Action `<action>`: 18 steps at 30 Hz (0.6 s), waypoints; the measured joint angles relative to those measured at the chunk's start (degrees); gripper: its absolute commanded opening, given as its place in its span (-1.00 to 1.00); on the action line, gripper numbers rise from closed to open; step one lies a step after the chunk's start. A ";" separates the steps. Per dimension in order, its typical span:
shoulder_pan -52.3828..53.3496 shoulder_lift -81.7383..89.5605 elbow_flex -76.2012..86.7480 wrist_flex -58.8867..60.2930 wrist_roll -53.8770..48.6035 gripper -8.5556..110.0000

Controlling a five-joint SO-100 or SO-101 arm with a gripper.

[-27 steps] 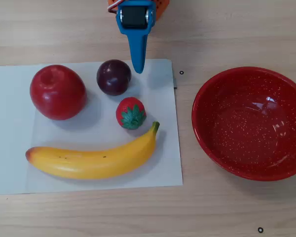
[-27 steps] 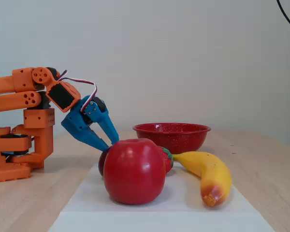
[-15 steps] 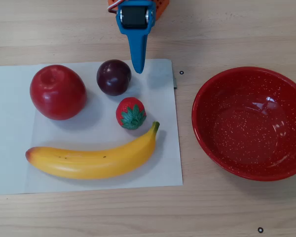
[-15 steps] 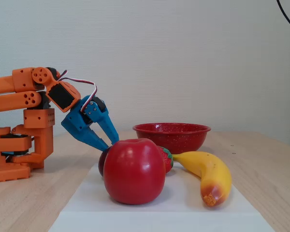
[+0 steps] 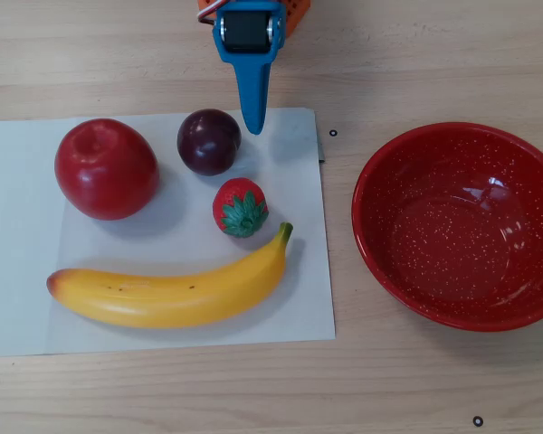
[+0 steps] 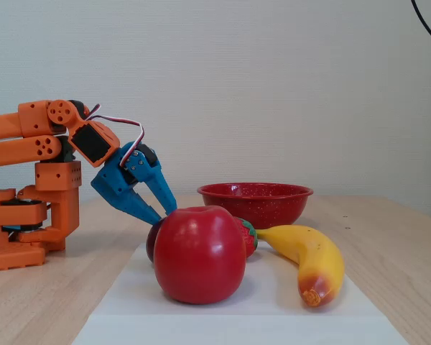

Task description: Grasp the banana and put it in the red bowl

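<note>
The banana [image 5: 172, 294] lies on a white paper sheet [image 5: 294, 303], orange-red end to the left and green stem up right in the overhead view. In the fixed view the banana [image 6: 309, 255] points its orange end at the camera. The red bowl [image 5: 416, 176] stands empty on the bare table to the right of the sheet, and at the back in the fixed view [image 6: 255, 208]. My blue gripper [image 5: 254, 127] hangs over the sheet's far edge, jaws together and empty, well short of the banana. In the fixed view the gripper [image 6: 167, 214] slants down just behind the fruit.
A red apple [image 5: 106, 169], a dark plum [image 5: 209, 141] and a strawberry [image 5: 241, 208] sit on the sheet between the gripper and the banana. The plum is right beside the gripper tip. The orange arm base [image 6: 29, 215] stands at the left in the fixed view.
</note>
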 measured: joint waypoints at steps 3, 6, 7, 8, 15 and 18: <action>0.00 0.53 0.00 3.16 0.00 -0.85; 0.00 -0.44 -1.93 5.45 0.09 -0.85; 0.00 -1.41 -2.64 5.54 0.09 -0.85; 0.00 -2.37 -3.43 5.54 0.26 -0.85; -0.09 -10.72 -10.02 9.49 0.97 -0.85; -0.09 -13.36 -16.96 12.30 2.02 -0.85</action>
